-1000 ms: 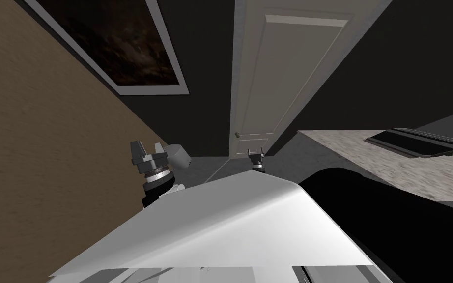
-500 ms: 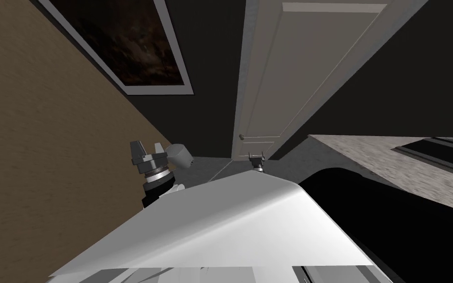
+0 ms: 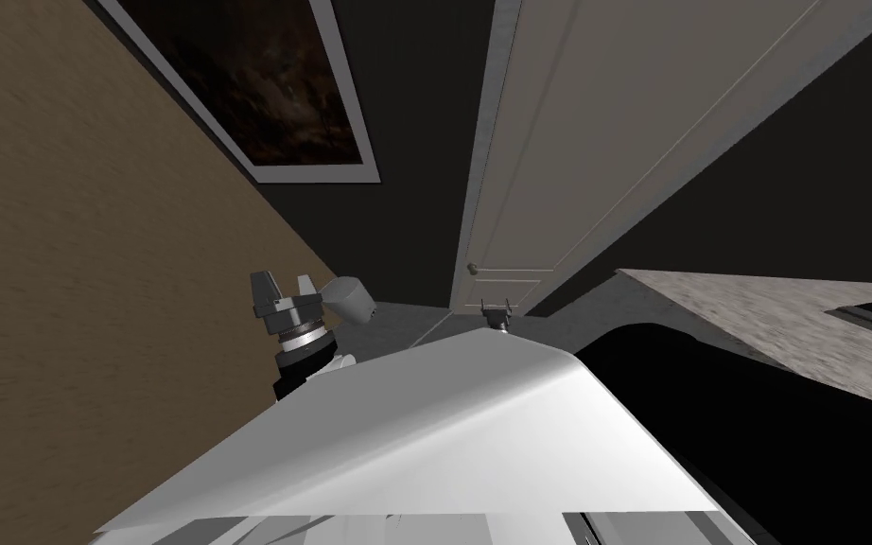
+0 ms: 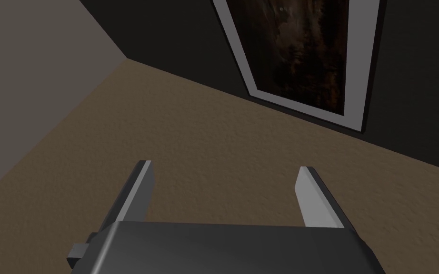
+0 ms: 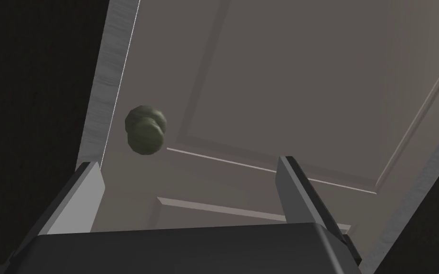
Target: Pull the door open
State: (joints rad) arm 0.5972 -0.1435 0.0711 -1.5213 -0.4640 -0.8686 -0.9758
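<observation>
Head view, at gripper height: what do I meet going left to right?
Brown wall → left gripper → door knob → right gripper → countertop.

Left gripper (image 3: 285, 287) had grey blade fingers (image 4: 309, 197) on a dark box (image 4: 223, 247), ribbed silver wrist ring (image 3: 300, 336) behind, right gripper (image 5: 187, 164) alike

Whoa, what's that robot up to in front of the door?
The robot is facing a pale door that looks shut. Its right hand is open and pointed toward the round greenish knob. The knob sits a little ahead of the hand and off to one side, and it is not gripped yet. The left hand is open too, held up at the robot's left side and holding nothing.
</observation>
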